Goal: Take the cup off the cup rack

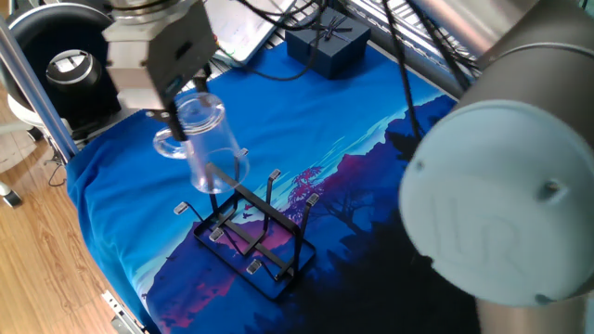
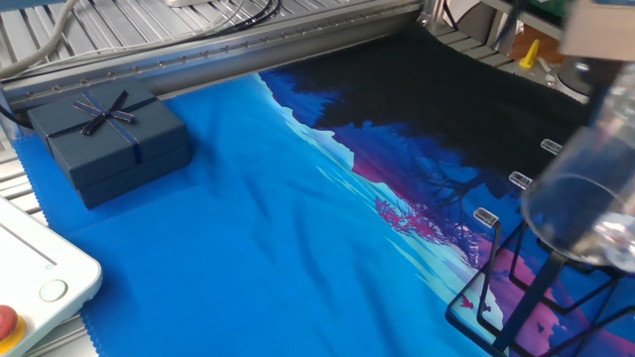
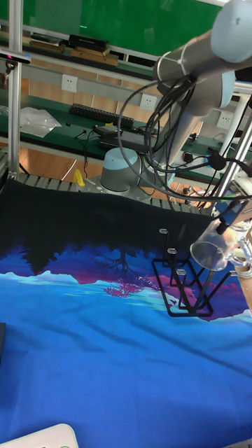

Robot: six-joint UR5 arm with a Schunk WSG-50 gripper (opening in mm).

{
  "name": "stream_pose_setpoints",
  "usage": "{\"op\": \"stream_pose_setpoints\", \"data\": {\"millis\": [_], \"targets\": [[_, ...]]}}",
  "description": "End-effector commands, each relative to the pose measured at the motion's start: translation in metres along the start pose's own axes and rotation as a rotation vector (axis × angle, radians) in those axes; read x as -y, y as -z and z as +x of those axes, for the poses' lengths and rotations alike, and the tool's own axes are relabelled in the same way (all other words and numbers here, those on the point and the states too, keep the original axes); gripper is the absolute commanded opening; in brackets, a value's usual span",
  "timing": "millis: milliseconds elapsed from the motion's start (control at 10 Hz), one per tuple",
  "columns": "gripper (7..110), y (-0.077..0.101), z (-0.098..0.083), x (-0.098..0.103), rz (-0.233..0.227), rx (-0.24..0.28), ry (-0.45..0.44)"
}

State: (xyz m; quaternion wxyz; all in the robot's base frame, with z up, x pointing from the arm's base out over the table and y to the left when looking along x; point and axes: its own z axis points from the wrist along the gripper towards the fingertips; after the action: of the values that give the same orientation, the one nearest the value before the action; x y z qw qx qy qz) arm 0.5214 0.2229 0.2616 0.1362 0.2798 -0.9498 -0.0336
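One fixed view: end effector [image 1: 176, 104] clamped on the cup [image 1: 211, 146], carrying it over the cup rack [image 1: 252, 237]; next, lower it onto the rack.

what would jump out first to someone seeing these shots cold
Probably the clear cup, held tilted in the air by the pincer just above the black cup rack. The rack stands on a vivid blue and purple printed cloth that covers the table. At the cloth's far edge sits a dark blue gift box with a ribbon bow.
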Motion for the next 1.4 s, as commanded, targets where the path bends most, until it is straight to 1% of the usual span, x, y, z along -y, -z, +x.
{"op": "stream_pose_setpoints", "data": {"millis": [0, 100, 300, 600, 700, 800, 900, 1100, 1300], "targets": [[44, -0.008, 0.018, 0.025, 0.037, -0.004, 0.044], [44, -0.010, 0.021, 0.031, 0.047, -0.007, 0.049], [44, -0.010, 0.020, 0.028, 0.037, -0.002, 0.048], [44, -0.009, 0.020, 0.027, 0.039, -0.005, 0.051], [44, -0.004, 0.018, 0.020, 0.036, -0.016, 0.047], [44, 0.003, 0.014, 0.012, 0.045, -0.025, 0.029], [44, 0.007, 0.008, 0.001, 0.042, -0.025, 0.015], [44, 0.011, 0.000, -0.014, 0.020, -0.015, 0.006], [44, 0.012, 0.001, -0.018, 0.021, -0.010, -0.003]]}}
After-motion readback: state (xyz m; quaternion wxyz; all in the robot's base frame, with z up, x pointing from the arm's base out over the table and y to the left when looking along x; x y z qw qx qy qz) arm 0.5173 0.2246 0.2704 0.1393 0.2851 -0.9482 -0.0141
